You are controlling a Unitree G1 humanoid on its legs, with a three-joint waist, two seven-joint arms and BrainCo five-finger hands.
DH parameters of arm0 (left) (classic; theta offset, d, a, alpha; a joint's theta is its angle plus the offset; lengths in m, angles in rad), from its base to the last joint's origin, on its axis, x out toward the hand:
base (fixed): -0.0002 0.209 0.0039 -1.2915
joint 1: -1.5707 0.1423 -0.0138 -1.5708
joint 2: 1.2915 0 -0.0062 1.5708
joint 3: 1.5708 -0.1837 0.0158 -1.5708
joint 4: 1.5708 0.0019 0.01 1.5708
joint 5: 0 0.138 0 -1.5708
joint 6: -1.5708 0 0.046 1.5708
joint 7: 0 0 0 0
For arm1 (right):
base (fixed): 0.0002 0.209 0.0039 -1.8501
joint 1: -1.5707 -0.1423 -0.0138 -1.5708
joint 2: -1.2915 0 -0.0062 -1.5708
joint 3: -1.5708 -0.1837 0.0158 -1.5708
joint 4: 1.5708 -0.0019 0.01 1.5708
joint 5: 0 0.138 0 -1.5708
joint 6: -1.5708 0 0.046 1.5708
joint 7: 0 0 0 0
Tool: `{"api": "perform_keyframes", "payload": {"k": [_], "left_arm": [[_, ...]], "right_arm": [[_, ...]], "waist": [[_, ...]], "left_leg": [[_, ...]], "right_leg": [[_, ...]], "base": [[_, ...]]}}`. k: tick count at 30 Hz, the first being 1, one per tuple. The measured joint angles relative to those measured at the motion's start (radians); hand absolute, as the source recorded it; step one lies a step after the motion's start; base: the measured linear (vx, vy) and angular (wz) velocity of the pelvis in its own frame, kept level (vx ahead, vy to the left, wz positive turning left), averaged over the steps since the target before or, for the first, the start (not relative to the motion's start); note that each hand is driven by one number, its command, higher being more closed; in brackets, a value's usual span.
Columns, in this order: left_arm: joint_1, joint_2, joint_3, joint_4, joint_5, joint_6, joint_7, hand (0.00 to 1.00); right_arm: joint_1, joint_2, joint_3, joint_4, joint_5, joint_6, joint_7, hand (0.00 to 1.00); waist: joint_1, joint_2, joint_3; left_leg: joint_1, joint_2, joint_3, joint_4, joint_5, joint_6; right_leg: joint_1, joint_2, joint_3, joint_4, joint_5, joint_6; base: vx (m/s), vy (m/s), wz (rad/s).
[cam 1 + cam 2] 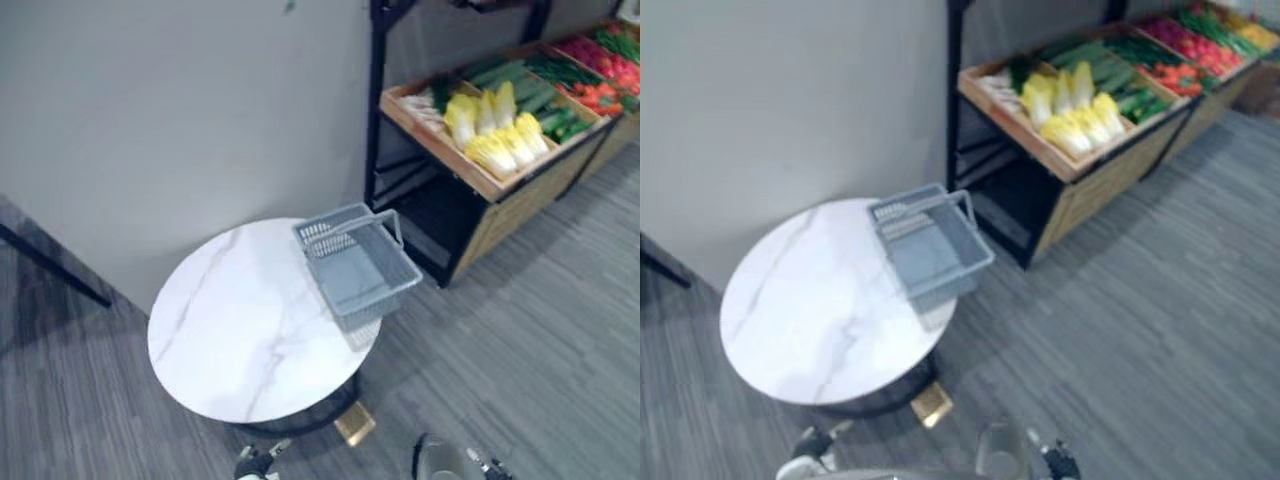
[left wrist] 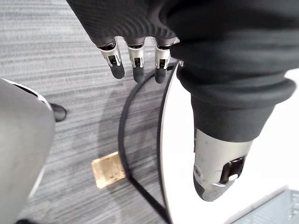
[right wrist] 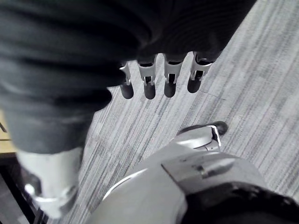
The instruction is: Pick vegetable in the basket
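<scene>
left hand (image 2: 136, 55) hangs at the rim of the table (image 1: 240, 330), fingers (image 2: 112, 60) straight, thumb (image 2: 217, 175) apart from them and seen against the white top; relaxed, nothing in its grasp. right hand (image 3: 149, 79) hangs over the floor (image 1: 540, 340), fingers (image 3: 170, 74) straight in a row, likewise slack and unloaded; its thumb is too blurred to read. table: round, white marble top with grey veins, dark base, standing near a grey wall (image 1: 180, 110). basket (image 1: 365, 270): grey plastic, slotted walls, handle raised; sits on the table at the edge toward the stand (image 1: 520, 200), one corner past the rim. a corner of it also shows in the left wrist view. vegetables lie in the stand's tilted wooden crates, well apart from the basket and from both hands: pale yellow cabbages (image 1: 495, 125) in the nearest crate, green ones (image 1: 545, 100) just beyond them, red ones (image 1: 600, 85) farther along. floor: grey planks. small brass-coloured plate (image 1: 355, 423) lies on the floor by the table's base.
</scene>
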Motion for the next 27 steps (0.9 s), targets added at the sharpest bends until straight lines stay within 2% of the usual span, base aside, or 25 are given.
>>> {"api": "perform_keyframes", "payload": {"k": [1, 3, 6, 11, 14, 17, 21, 23, 27], "left_arm": [[0.001, -0.018, 0.002, 0.009, 0.001, -0.002, -0.002, 0.0], [-0.001, -0.032, 0.005, 0.009, 0.001, -0.002, -0.003, 0.0], [0.0, -0.031, 0.016, 0.01, 0.001, -0.001, -0.002, 0.0], [0.001, -0.03, 0.015, 0.009, -0.004, -0.003, 0.014, 0.0], [0.001, -0.025, -0.012, 0.009, -0.006, -0.002, 0.024, 0.0], [0.001, -0.026, -0.018, 0.007, 0.002, -0.001, 0.032, 0.0], [0.001, -0.028, -0.015, 0.008, 0.002, -0.001, 0.036, 0.0], [0.001, -0.022, -0.014, 0.009, 0.004, -0.001, 0.036, 0.0], [0.001, -0.022, -0.018, 0.01, 0.038, 0.0, 0.035, 0.0]], "right_arm": [[-0.002, -0.019, 0.012, 0.001, 0.0, -0.002, 0.007, 0.0], [-0.019, -0.042, 0.035, 0.011, -0.003, -0.001, 0.013, 0.0], [-0.011, -0.041, 0.037, 0.027, -0.003, 0.0, 0.019, 0.0], [-0.014, -0.052, 0.054, 0.027, -0.001, -0.002, 0.014, 0.0], [-0.006, -0.054, 0.053, 0.028, 0.001, -0.001, 0.012, 0.0], [0.0, -0.064, 0.053, 0.028, 0.001, -0.002, 0.005, 0.0], [-0.015, -0.068, 0.051, 0.029, 0.001, -0.002, -0.001, 0.0], [-0.019, -0.059, 0.034, 0.029, 0.001, -0.003, -0.007, 0.0], [-0.006, -0.061, 0.031, 0.03, -0.001, -0.002, -0.016, 0.0]], "waist": [[-0.003, 0.02, -0.009], [-0.002, 0.037, -0.013], [-0.011, 0.029, -0.011], [-0.022, 0.026, -0.015], [-0.024, 0.028, -0.015], [-0.027, 0.037, -0.021], [-0.024, 0.059, -0.033], [-0.025, 0.048, -0.028], [-0.029, 0.051, -0.029]], "left_leg": [[-0.003, 0.031, 0.0, -0.006, 0.025, -0.015], [-0.016, 0.06, -0.005, -0.017, 0.089, -0.042], [-0.05, 0.067, -0.059, 0.005, 0.18, -0.048], [-0.168, 0.076, -0.096, 0.121, 0.242, -0.033], [-0.168, 0.088, 0.013, 0.114, 0.289, -0.008], [-0.168, 0.087, 0.101, 0.04, 0.331, -0.009], [-0.163, 0.084, 0.126, -0.045, 0.333, -0.01], [-0.145, 0.072, 0.146, -0.069, 0.324, -0.019], [-0.129, 0.064, 0.146, -0.075, 0.273, -0.02]], "right_leg": [[0.011, 0.024, -0.032, -0.008, -0.017, -0.025], [0.017, 0.045, -0.065, -0.005, -0.031, -0.049], [0.073, 0.043, -0.13, -0.049, -0.042, -0.065], [0.125, 0.041, -0.211, -0.132, -0.05, -0.067], [0.174, 0.051, -0.222, -0.193, -0.046, -0.067], [0.197, 0.065, -0.235, -0.262, -0.012, -0.068], [0.194, 0.1, -0.226, -0.358, 0.064, -0.067], [0.225, 0.106, -0.22, -0.427, 0.116, -0.07], [0.255, 0.105, -0.22, -0.467, 0.146, -0.058]], "base": [[0.23, -0.313, 0.35], [0.2, -0.309, 0.28], [0.11, -0.235, 0.58], [0.01, -0.167, 0.56], [0.0, -0.088, 0.42], [0.0, -0.03, 0.41], [0.02, 0.029, 0.03], [0.02, 0.041, -0.13], [-0.03, 0.072, -0.02]]}}
